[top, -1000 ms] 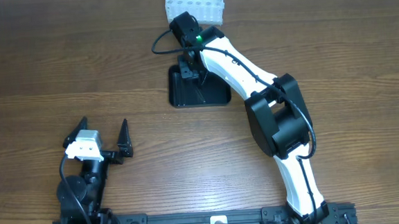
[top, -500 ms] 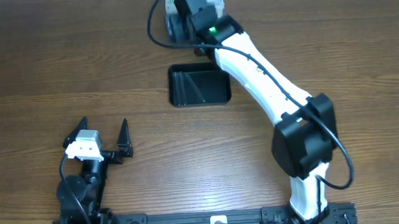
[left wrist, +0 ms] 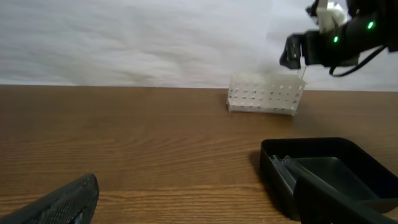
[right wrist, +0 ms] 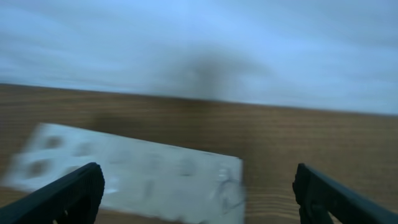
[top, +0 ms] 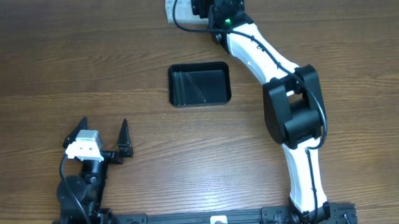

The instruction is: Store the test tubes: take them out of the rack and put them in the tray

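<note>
- Two fingers spread wide and empty: left gripper [top: 103, 130], low over wooden table [top: 37, 66], 8 o'clock of tray.
- Black tray [top: 171, 86], mid-table; clear test tubes [left wrist: 283, 165] lie inside.
- White rack [top: 178, 5], 12 o'clock of tray, far edge.
- Right gripper [right wrist: 198, 177], over rack's 3 o'clock end; jaws released, grasping nothing.
</note>
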